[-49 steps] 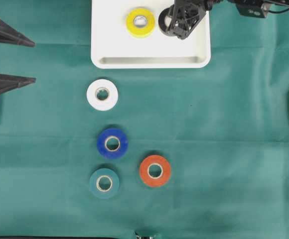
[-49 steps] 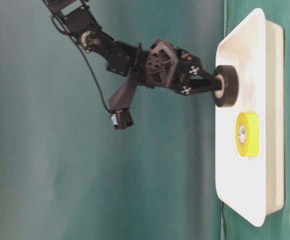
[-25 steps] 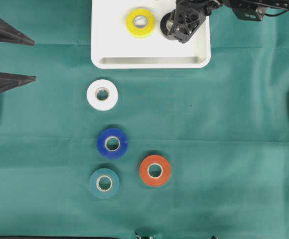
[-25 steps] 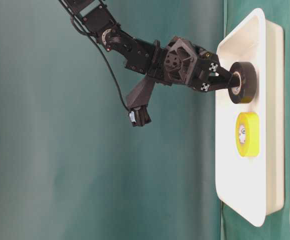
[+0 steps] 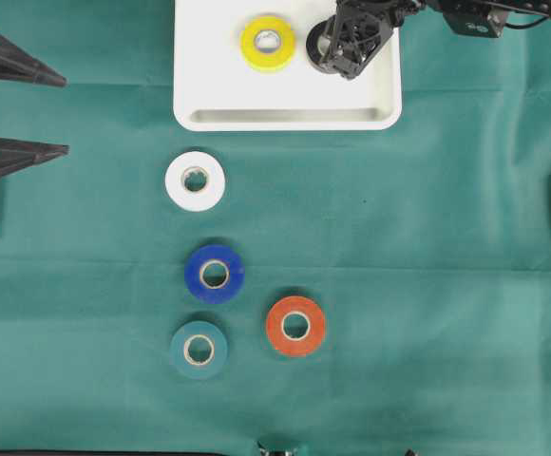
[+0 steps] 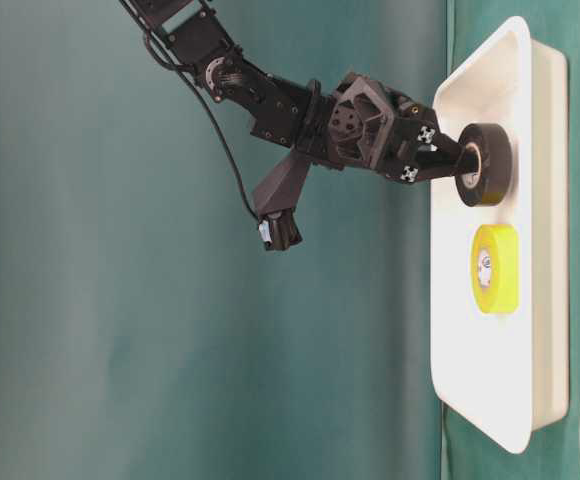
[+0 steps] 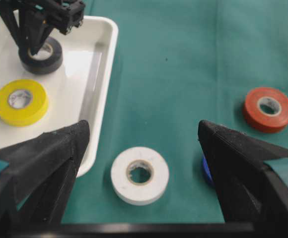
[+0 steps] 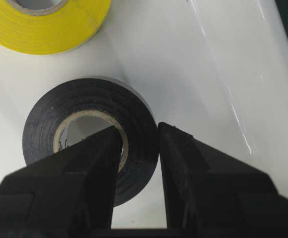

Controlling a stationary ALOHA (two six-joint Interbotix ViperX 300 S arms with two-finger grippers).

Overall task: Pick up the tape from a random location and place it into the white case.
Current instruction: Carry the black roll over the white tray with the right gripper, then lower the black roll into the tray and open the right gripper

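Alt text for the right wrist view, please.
The right claw is shut on the wall of a black tape roll over the white case, one finger inside its core. A yellow tape roll lies beyond it.

I'm probably looking at a robotics lab bench: a green cloth covers the table, a matching green backdrop hangs behind.

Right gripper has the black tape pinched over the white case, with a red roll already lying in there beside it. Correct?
Not quite. The roll lying in the white case is yellow tape, per the overhead view. The right gripper does pinch the black tape over the case; the red roll sits on the cloth.
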